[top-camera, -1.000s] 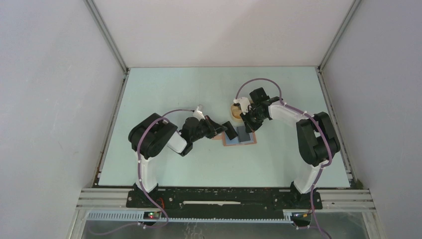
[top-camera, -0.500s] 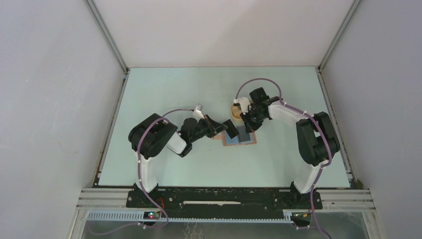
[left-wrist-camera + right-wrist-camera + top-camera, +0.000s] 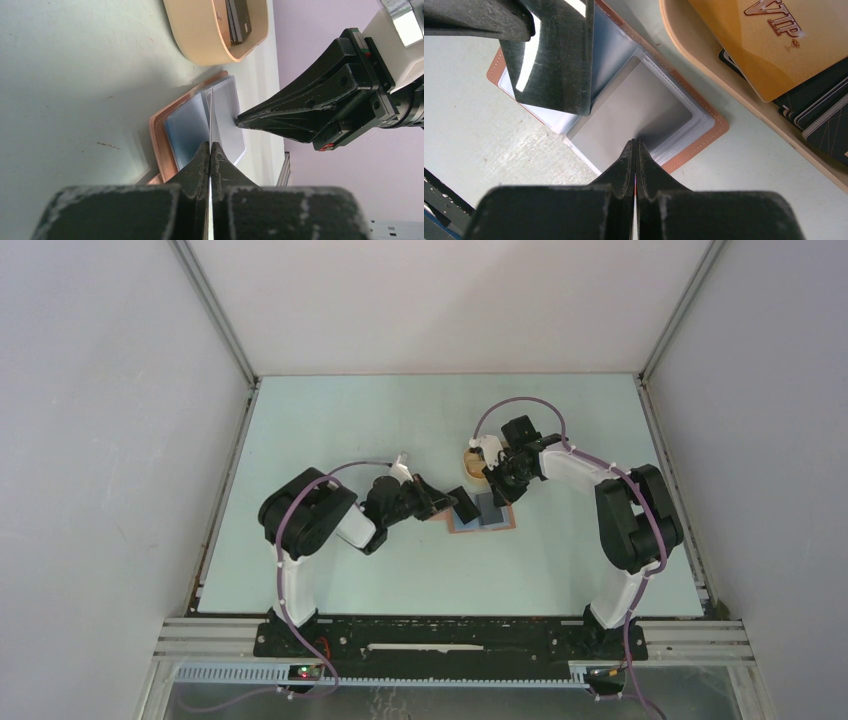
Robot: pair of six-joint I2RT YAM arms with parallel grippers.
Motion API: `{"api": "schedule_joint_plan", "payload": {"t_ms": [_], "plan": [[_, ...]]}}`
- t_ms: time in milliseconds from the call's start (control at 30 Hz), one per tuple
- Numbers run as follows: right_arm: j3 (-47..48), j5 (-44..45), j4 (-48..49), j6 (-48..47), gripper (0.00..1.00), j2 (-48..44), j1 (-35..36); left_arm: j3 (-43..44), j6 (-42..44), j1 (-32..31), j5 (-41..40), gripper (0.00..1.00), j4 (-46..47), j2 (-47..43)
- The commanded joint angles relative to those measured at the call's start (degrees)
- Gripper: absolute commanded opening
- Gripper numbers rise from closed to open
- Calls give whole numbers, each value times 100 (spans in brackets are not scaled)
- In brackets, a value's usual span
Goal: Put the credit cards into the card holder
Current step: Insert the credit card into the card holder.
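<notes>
The card holder [image 3: 483,519] lies open on the table, with a reddish-brown rim [image 3: 698,145] and grey-blue pockets [image 3: 634,107]. My left gripper [image 3: 210,145] is shut on a dark glossy credit card [image 3: 554,55], seen edge-on in the left wrist view, where the card [image 3: 211,115] stands upright over the holder's left pockets. My right gripper [image 3: 635,142] is shut with nothing in it, its tips resting on the grey right-hand pocket. An orange-yellow credit card [image 3: 769,45] lies on top of dark cards [image 3: 819,112] in the tray.
The beige oval tray [image 3: 471,462] stands just behind the holder, its rim [image 3: 681,45] close to the holder's far corner. Both grippers [image 3: 447,502] [image 3: 497,492] meet over the holder from either side, about a card's length apart.
The left gripper has edged slightly to the right with the dark card, closer over the holder. The right gripper has stayed put on the pocket.
</notes>
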Motion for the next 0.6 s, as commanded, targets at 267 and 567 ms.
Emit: {"api": "schedule_joint_plan", "payload": {"t_ms": [267, 567], "plan": [[151, 126, -152, 3, 0, 74, -24, 353, 304, -125, 68, 0, -545, -54], [151, 124, -152, 7, 0, 56, -14, 460, 423, -215, 56, 0, -972, -121]]}}
